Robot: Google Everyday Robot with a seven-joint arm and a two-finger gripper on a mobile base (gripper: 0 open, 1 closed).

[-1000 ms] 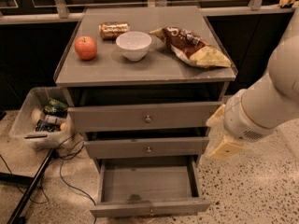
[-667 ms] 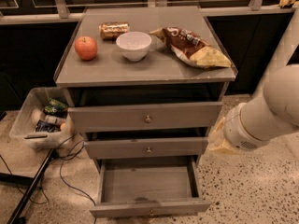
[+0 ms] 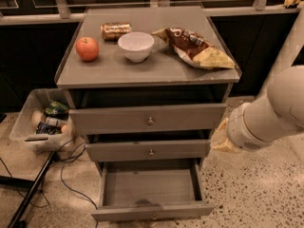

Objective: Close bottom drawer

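Observation:
The bottom drawer [image 3: 152, 212] of the grey wooden cabinet stands pulled out towards me. Its shallow grey inside [image 3: 149, 186] is bare, and its slim front panel carries a small round knob [image 3: 153, 217]. The middle drawer [image 3: 148, 151] and top drawer [image 3: 148, 119] above it are pushed in. My gripper [image 3: 220, 139], yellowish at the end of a thick white arm [image 3: 270, 115], hangs just right of the cabinet at the height of the middle drawer. It is above and to the right of the open drawer and touches nothing.
On the cabinet top [image 3: 118, 72] lie a red apple [image 3: 87, 48], a white bowl [image 3: 136, 46], a drink can [image 3: 116, 30] and a chip bag [image 3: 197, 49]. A clear bin [image 3: 40, 122] of items and cables [image 3: 61, 175] sit on the floor at left. A speckled floor [image 3: 256, 194] lies at right.
The white arm has moved down a little. The gripper stays beside the cabinet's right edge. The bottom drawer remains open.

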